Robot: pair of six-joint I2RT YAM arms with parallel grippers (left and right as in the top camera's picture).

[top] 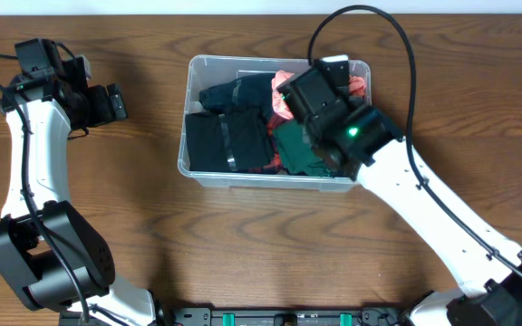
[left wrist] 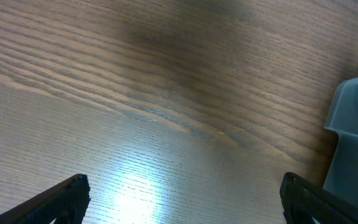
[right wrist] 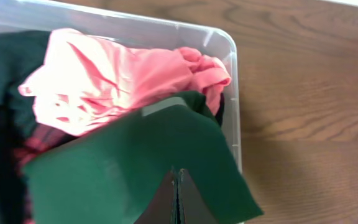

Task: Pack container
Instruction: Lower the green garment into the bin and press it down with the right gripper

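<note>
Overhead, the container (top: 243, 179) is seen mid-table, the right gripper (right wrist: 178, 198) shut and empty above a green cloth (right wrist: 123, 162) at its right end, which is best pushed down inside the wall beside the pink cloth (right wrist: 104, 81), the left gripper (left wrist: 182, 190) spread wide off its left side.

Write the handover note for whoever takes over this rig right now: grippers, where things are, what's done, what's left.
Grippers: the left gripper is open and holds nothing, above the bare table left of the container. The right gripper is shut and empty above the green garment, over the container's right end.
Done: black garments and a pink garment lie inside the container.
Left: probably press the green garment down in and withdraw the right arm.
</note>
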